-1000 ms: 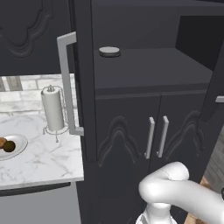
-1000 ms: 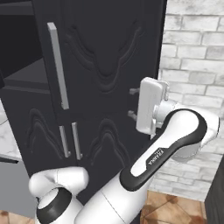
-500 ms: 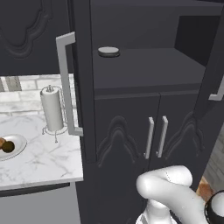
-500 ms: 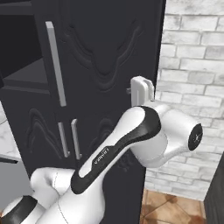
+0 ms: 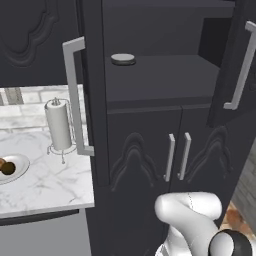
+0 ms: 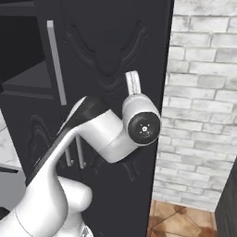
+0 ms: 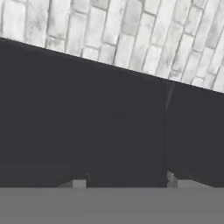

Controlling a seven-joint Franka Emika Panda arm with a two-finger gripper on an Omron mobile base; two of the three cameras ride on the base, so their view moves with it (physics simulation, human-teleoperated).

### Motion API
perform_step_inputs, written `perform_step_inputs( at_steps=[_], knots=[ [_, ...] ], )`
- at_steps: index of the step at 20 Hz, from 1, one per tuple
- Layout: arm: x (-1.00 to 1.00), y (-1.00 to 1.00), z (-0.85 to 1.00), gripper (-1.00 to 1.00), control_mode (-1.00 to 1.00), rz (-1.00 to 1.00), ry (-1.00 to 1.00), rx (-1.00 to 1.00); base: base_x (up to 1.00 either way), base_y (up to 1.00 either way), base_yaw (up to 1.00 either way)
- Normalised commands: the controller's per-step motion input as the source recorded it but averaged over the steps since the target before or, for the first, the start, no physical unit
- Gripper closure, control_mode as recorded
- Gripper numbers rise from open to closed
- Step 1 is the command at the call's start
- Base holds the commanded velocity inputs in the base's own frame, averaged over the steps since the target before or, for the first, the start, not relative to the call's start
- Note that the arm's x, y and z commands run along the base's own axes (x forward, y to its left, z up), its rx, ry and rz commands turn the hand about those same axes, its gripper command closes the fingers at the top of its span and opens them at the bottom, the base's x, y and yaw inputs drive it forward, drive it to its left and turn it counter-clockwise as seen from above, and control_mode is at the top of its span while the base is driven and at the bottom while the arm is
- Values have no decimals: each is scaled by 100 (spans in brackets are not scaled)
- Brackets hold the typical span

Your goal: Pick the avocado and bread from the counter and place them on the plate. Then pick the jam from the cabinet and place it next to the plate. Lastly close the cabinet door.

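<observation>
White marble counter point(image 5: 47, 185) runs to the left of the tall black cabinet point(image 5: 150, 90), and the cabinet serves as the landmark for everything else. Left of the cabinet, on the counter, sits the pale plate point(image 5: 16, 167) with two small lumps on it, one dark olive avocado point(image 5: 8, 168) and one orange-brown piece of bread point(image 5: 1, 163) at the picture's edge, touching or nearly so. A paper towel roll point(image 5: 58, 126) stands on its wire stand between the plate and the cabinet. Inside the cabinet, a small flat grey round thing point(image 5: 123, 58) lies on the dark shelf; whether it is the jam cannot be told, and no jar is plain to see beside the plate. Both tall doors stand open: the left door point(image 5: 87, 75) with its long grey handle point(image 5: 75, 95), and the right door point(image 6: 111, 55), against whose outer face the white arm is bent. The gripper point(image 7: 127, 179) faces that black door panel with a brick wall point(image 6: 203, 92) beyond it; its two finger tips stand apart with nothing between them. By these pictures the food step looks done, the jam step is uncertain, and closing the cabinet door remains, seemingly the step now in hand.
</observation>
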Motion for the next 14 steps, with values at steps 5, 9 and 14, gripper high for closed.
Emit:
perform_step_inputs(
  at_steps=[5,9,14],
  knots=[
    [100,99,-10,-100,-100,-26,6,-11,0,0,0],
    [100,93,-10,-100,-100,-22,7,-8,0,0,0],
    [100,96,-21,-100,-100,-20,2,-9,0,0,0]
  ],
)
